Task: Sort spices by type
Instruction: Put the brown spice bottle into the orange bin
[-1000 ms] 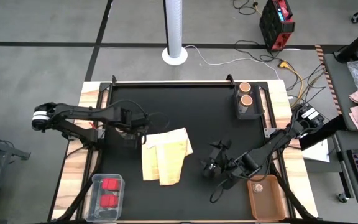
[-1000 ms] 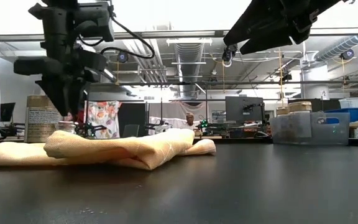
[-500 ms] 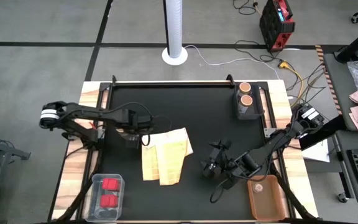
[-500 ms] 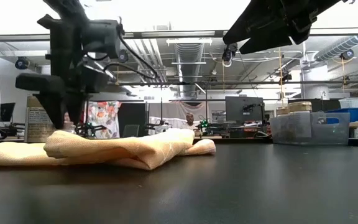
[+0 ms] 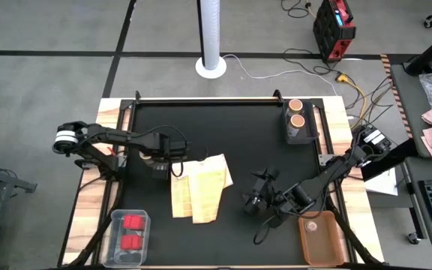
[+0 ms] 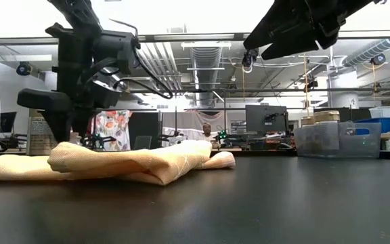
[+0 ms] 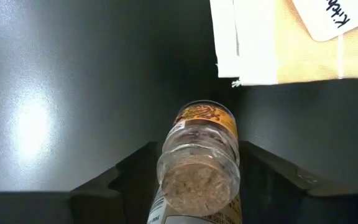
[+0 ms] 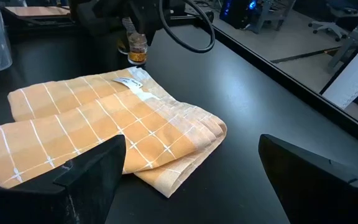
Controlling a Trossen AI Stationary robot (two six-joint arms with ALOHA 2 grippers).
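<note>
Since a second ago we see the left arm reach farther across the mat, bringing the left gripper [image 5: 158,156] closer to the yellow cloth [image 5: 199,187]; the right arm has not moved.

From above, we find the left gripper just beside the cloth's far-left corner. The right gripper [image 5: 255,196] hangs right of the cloth. Two brown-topped jars [image 5: 296,113] stand in the dark tray [image 5: 290,133] at the far right, two red blocks [image 5: 132,232] lie in the clear bin [image 5: 115,238] at the near left, and the brown tray [image 5: 319,241] sits at the near right.

At table height, we see the left gripper [image 6: 65,125] low behind the cloth [image 6: 114,163].

Through the left wrist camera, a glass spice jar [image 7: 199,158] with an orange label sits between the dark fingers [image 7: 120,180], clamped there, with the cloth's tagged corner [image 7: 278,43] just beyond.

Through the right wrist camera, its fingers [image 8: 95,174] stand wide apart and empty, the cloth [image 8: 104,134] ahead, the jar [image 8: 137,50] beyond it.
</note>
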